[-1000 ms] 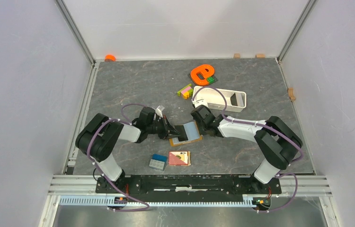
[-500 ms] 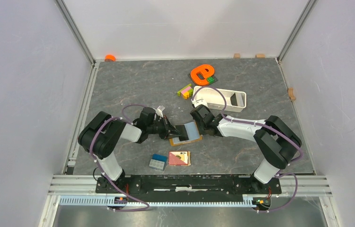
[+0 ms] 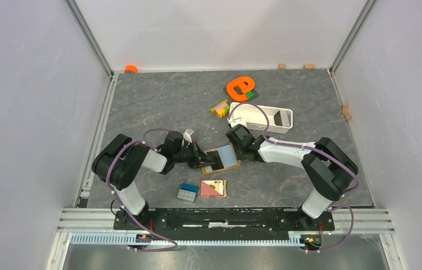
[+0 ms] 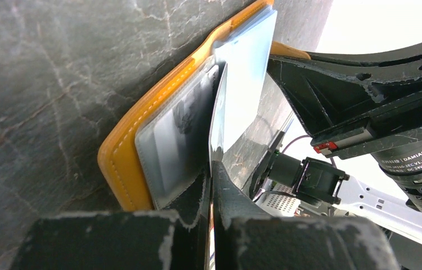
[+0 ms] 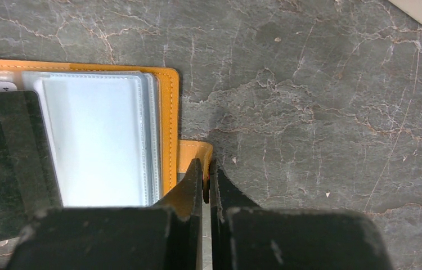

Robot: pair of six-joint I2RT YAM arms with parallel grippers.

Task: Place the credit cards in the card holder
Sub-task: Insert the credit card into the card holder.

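Observation:
The card holder (image 3: 227, 158) lies open mid-table, tan-orange with clear grey-blue sleeves (image 5: 99, 138). My left gripper (image 3: 202, 159) is shut on a thin credit card (image 4: 218, 112). In the left wrist view the card is edge-on against the holder's left sleeves (image 4: 178, 135). From above the card (image 3: 213, 157) looks dark and covers the holder's left half. My right gripper (image 5: 206, 169) is shut on the holder's small orange clasp tab (image 5: 194, 151) at its right edge. Other credit cards show in the right end of the white tray.
A white tray (image 3: 279, 121) stands behind the right arm. An orange letter-shaped piece (image 3: 239, 87) and coloured blocks (image 3: 219, 108) sit farther back. A blue-and-grey block (image 3: 187, 192) and a red-and-tan tile (image 3: 213, 188) lie near the front.
My left gripper has shifted slightly down and left, bringing the card lower over the holder's left half. The right arm has stayed in place.

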